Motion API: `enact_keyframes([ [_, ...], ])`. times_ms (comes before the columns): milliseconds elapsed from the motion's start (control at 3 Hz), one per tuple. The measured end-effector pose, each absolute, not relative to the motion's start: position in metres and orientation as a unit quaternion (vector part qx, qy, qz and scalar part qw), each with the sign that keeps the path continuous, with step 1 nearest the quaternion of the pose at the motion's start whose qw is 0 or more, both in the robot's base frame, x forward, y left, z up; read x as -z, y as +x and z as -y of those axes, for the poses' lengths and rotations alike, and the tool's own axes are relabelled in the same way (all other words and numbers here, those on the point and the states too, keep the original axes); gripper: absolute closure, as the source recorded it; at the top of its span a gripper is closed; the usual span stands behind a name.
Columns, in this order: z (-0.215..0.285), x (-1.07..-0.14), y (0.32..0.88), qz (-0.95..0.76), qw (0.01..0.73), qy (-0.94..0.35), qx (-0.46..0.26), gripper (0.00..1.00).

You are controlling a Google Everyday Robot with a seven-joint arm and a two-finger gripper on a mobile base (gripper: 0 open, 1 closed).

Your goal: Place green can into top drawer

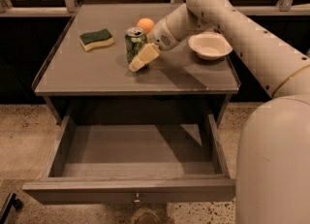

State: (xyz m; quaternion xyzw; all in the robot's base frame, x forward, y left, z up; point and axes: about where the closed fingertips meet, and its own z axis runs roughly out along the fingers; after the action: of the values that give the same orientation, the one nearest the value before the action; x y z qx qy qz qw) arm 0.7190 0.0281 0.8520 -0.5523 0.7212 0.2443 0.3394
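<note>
Camera view shows green can (134, 41) upright on table (92, 75), right beside claw (140, 57); grip cannot be told.

Green can (134, 42): dark green, pale patterned label, silver top. Cream claw (137, 59) right at the can. Grey tabletop (92, 75), grey top drawer (128, 190). Orange fruit (145, 24), green-yellow sponge (97, 39), white bowl (210, 46).

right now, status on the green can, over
Gripper at the green can, on the tabletop. Can upright, not yet in the top drawer. Drawer stands open. Orange close behind the can.

Seemingly illegible label on green can (134, 42)
</note>
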Motion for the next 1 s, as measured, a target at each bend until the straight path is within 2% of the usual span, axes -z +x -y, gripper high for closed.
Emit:
enact_keyframes([
  [1000,-0.0289,-0.8517,0.7192,-0.72,0.34,-0.554,-0.245,0.88],
])
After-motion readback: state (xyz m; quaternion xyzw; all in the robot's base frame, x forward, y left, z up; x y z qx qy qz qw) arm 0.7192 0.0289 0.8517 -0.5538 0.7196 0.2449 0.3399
